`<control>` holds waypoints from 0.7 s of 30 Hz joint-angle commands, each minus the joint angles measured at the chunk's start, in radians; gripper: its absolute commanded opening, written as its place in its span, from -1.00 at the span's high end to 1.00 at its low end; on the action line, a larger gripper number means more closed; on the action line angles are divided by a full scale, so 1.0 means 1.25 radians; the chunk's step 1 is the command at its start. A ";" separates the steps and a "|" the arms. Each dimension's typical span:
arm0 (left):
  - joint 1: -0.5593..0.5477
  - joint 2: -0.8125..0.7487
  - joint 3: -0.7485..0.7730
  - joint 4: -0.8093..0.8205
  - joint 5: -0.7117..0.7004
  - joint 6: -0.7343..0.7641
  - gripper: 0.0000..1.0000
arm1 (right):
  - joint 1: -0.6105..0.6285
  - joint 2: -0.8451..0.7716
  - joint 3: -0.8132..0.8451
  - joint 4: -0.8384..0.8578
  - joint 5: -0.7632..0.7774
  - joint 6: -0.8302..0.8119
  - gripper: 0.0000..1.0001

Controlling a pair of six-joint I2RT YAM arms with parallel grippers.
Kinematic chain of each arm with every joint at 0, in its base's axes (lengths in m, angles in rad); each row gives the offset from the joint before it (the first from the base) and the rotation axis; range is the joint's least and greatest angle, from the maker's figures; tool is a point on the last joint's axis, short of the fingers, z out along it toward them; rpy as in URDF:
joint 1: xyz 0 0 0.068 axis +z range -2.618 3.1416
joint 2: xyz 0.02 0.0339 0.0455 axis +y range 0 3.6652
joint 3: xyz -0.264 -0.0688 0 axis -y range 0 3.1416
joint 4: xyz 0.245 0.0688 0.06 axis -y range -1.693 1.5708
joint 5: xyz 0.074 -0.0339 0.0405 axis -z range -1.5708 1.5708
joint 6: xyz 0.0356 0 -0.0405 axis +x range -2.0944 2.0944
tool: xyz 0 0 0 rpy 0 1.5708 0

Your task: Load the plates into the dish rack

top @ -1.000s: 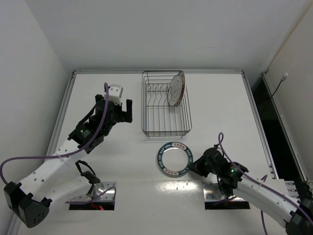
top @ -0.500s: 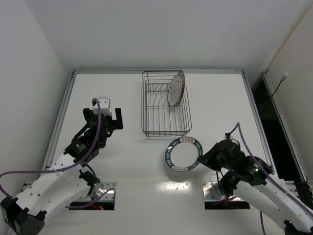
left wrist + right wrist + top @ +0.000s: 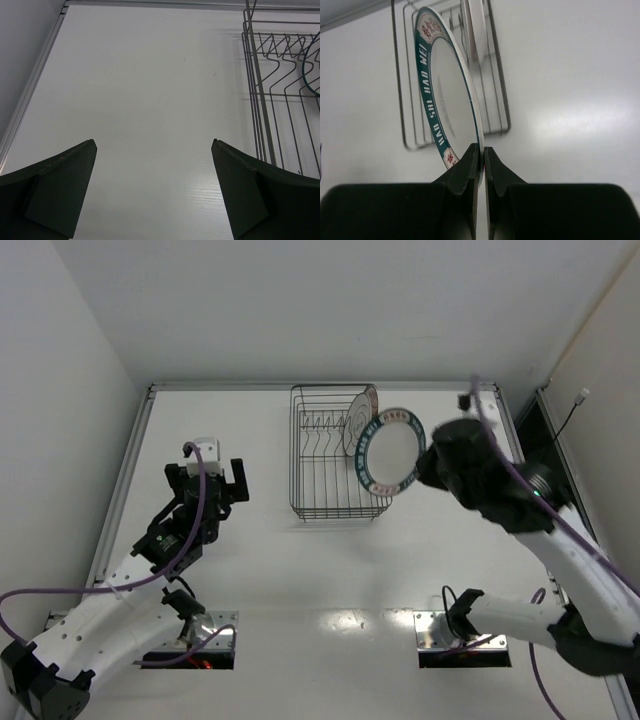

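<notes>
Our right claw [image 3: 481, 149] pinches the lettered plate [image 3: 445, 100] by its rim, centre frame; it looks stiff, slick, breakable.

The left gripper [image 3: 153, 150] hangs over bare white bench [image 3: 150, 75], its two dark fingers [image 3: 60, 190] spread wide with nothing between them. Toward the back centre stands the dish rack [image 3: 280, 90], thin wire prongs upright. The dark green rim of a plate [image 3: 307, 75] curves in at the right, over the rack.
</notes>
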 commanded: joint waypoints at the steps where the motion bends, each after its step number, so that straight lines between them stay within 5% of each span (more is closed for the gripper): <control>1: -0.018 0.004 -0.006 0.026 -0.020 -0.010 -1.00 | -0.002 0.203 0.105 0.159 0.171 -0.238 1.00; 9: -0.018 0.004 -0.006 0.026 -0.038 -0.010 -1.00 | -0.049 0.542 0.306 0.305 0.259 -0.417 1.00; 21: -0.018 0.019 -0.006 0.026 -0.005 -0.010 -1.00 | -0.159 0.772 0.365 0.452 0.185 -0.470 1.00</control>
